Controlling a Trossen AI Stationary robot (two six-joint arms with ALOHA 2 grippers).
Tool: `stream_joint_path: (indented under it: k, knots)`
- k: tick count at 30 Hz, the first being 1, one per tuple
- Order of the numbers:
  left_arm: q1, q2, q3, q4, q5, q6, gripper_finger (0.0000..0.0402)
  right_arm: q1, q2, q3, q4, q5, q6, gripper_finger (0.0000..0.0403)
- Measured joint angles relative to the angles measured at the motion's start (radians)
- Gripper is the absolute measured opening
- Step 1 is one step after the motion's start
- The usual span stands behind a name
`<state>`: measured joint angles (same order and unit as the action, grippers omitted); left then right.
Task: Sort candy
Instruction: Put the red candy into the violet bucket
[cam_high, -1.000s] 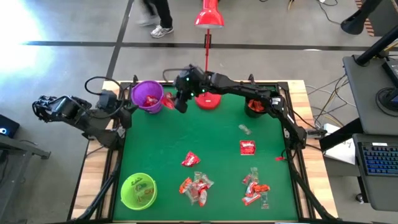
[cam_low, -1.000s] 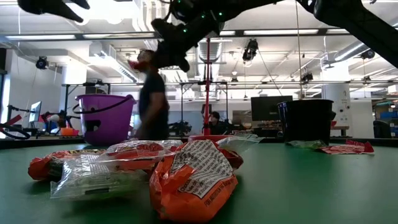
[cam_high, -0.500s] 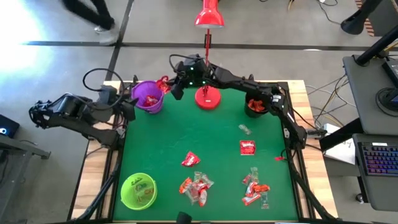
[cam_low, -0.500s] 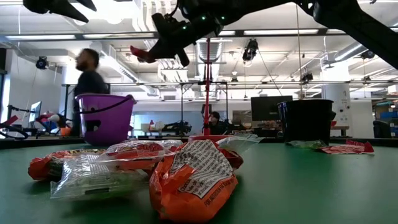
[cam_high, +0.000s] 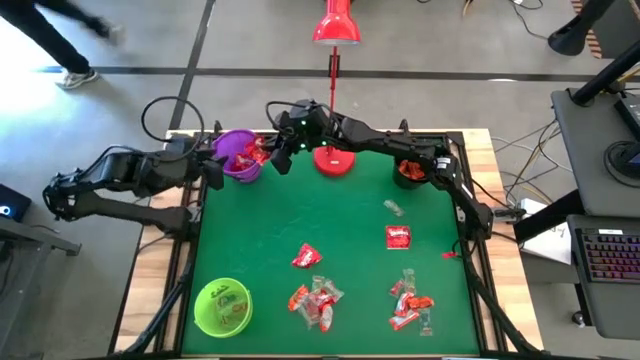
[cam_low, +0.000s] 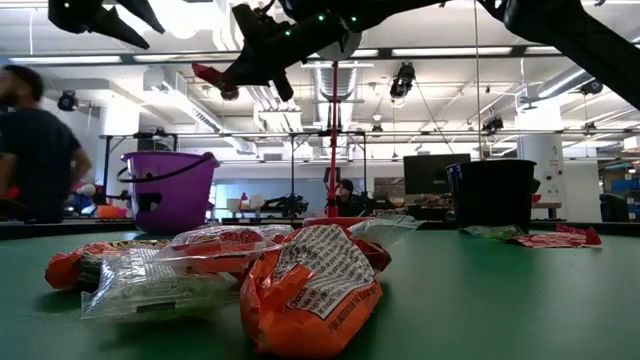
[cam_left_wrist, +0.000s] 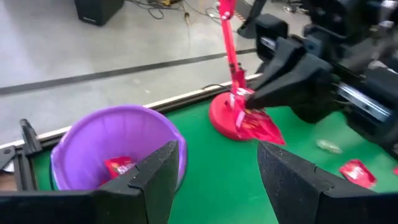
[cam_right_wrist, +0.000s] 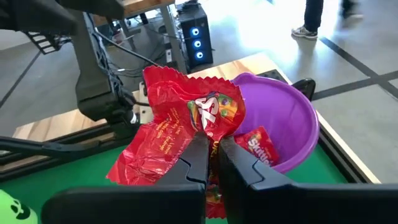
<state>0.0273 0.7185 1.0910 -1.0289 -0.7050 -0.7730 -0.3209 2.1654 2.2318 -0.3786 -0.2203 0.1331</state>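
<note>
Your right gripper (cam_right_wrist: 211, 163) is clamped on a red candy packet (cam_right_wrist: 186, 127), holding it in the air just beside the rim of the purple cup (cam_high: 236, 155) at the far left of the green mat (cam_high: 330, 225). One red packet (cam_right_wrist: 256, 144) already lies inside that cup. Your left gripper (cam_left_wrist: 214, 171) is released, fingers spread, off the mat's left edge and facing the cup. Loose candy (cam_high: 315, 298) sits in clusters along the near edge; a green cup (cam_high: 222, 306) stands near left.
</note>
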Motion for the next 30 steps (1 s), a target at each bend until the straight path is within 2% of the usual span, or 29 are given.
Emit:
stream_joint_path:
  k: [11, 14, 21, 25, 30]
  knots:
    - [0.346, 0.027, -0.046, 0.204, 0.282, 0.278, 0.0200, 0.000, -0.006, 0.002, -0.015, 0.006, 0.015, 0.0011]
    - [0.438, 0.040, -0.046, 0.232, 0.403, 0.354, 0.0200, -0.003, -0.007, 0.002, -0.015, 0.012, 0.019, 0.0011]
    - [0.654, 0.099, -0.046, 0.232, 0.586, 0.518, 0.0200, -0.018, -0.011, 0.002, -0.015, 0.037, 0.032, 0.0011]
    - [0.776, 0.136, -0.046, 0.244, 0.758, 0.580, 0.0200, -0.035, -0.011, 0.002, -0.015, 0.039, 0.033, 0.0011]
    - [0.874, 0.192, -0.046, 0.300, 1.068, 0.628, 0.0195, -0.052, -0.011, 0.002, -0.013, 0.040, 0.031, 0.0011]
